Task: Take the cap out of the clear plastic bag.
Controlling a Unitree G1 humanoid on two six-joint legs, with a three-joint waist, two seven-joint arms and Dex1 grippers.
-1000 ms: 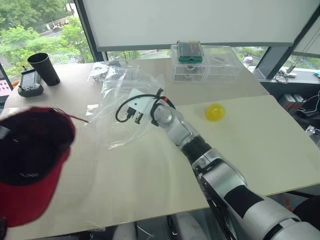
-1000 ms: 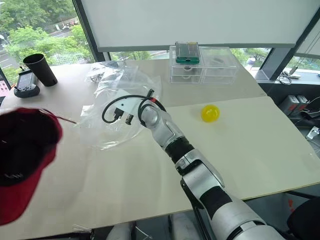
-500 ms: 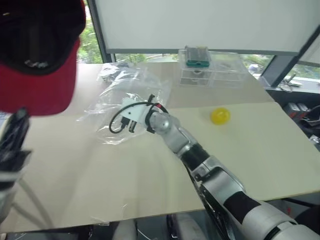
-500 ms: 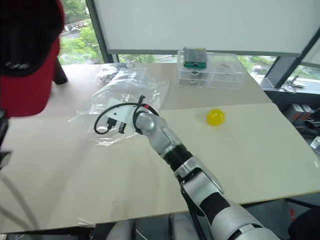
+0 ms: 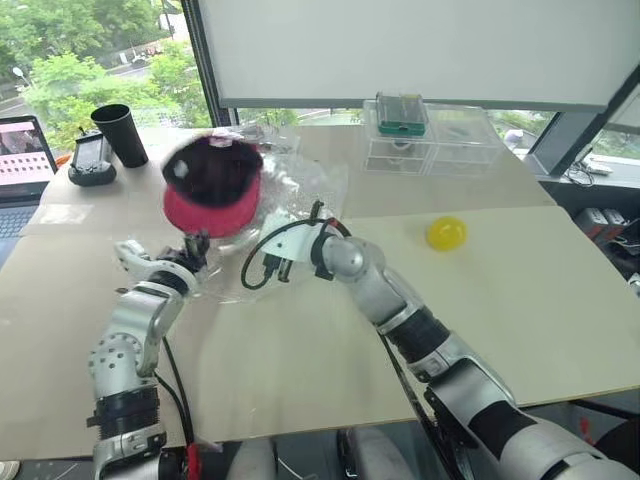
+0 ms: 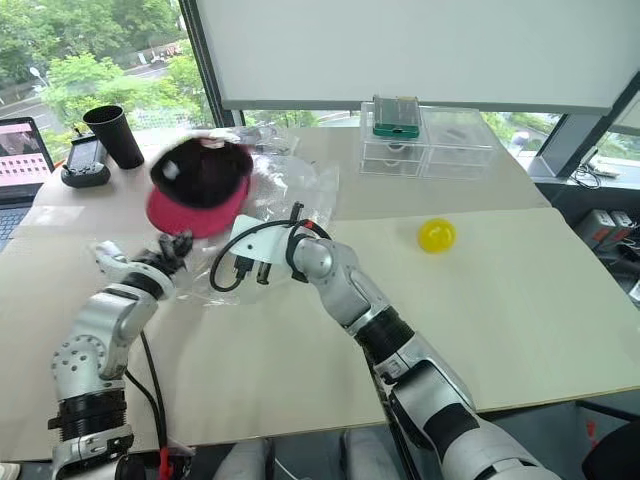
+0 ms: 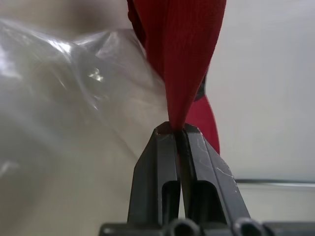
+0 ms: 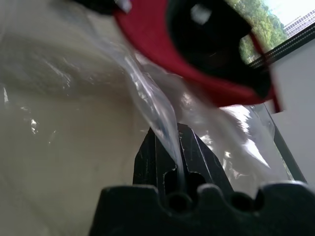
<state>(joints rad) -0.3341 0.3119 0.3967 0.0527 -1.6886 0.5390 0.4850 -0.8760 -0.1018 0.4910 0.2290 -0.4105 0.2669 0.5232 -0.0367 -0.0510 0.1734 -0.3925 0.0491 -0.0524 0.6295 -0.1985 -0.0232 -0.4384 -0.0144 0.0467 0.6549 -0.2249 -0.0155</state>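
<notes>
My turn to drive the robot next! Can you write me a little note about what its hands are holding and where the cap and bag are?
Left end effector: shut on the cap's red brim, holding the cap up above the table.
Right end effector: shut on a fold of the clear plastic bag, holding it up above the table.
Done: the cap looks to be out of the bag, lifted over it.
Left: probably set the cap down on bare table away from the bag, then let go of both.
Yellow ball lies off to the right, untouched.
</notes>
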